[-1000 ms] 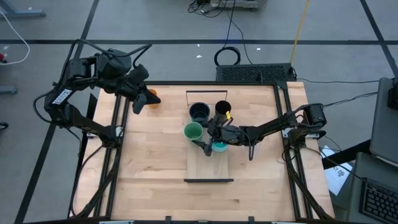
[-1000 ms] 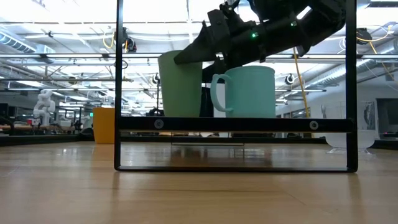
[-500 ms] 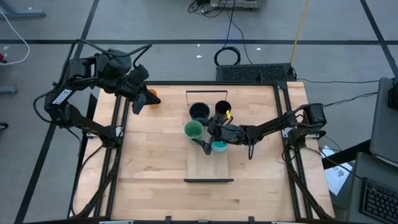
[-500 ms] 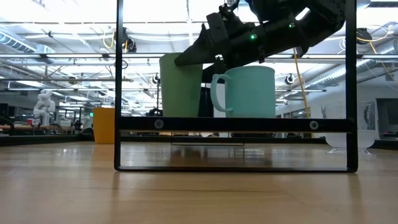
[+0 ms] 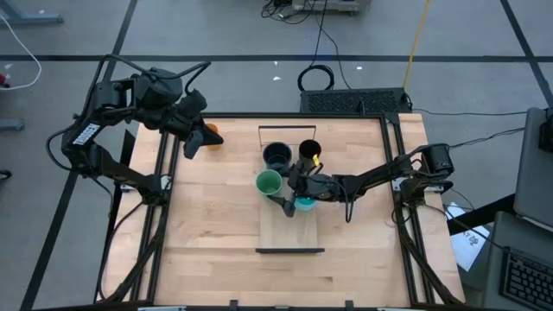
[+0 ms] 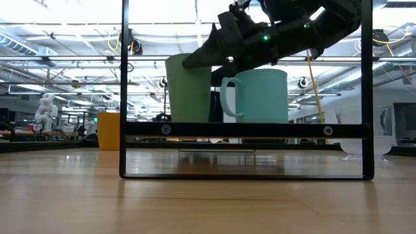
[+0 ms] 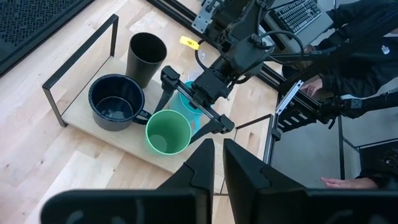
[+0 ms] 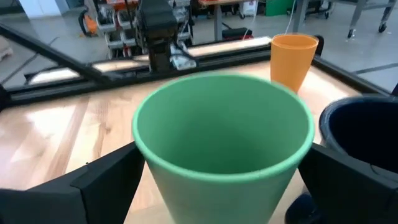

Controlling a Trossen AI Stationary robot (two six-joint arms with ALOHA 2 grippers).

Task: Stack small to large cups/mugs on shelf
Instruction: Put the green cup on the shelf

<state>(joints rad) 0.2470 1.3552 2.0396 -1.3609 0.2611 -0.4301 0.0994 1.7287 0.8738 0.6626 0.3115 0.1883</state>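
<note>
On the shelf (image 5: 291,233) stand the dark mug (image 5: 277,155), the tall black cup (image 5: 309,151), the green cup (image 5: 269,180) and the blue mug (image 5: 304,205), each on its base. My right gripper (image 8: 224,180) is open, low over the shelf. Its fingers stand on either side of the green cup (image 8: 224,140); I cannot tell whether they touch it. The orange cup (image 5: 212,135) stands on the table beside my left gripper (image 5: 192,140), which is shut and raised at the far left. The clear cup (image 6: 364,144) shows in the low view, on the right, and partly in the left wrist view.
The shelf's dark end frames (image 6: 247,130) rise at its short ends. The dark mug and the black cup stand close behind the green cup. The blue mug (image 7: 186,102) sits under my right arm. A person's hands (image 7: 342,182) show beyond the table's right edge.
</note>
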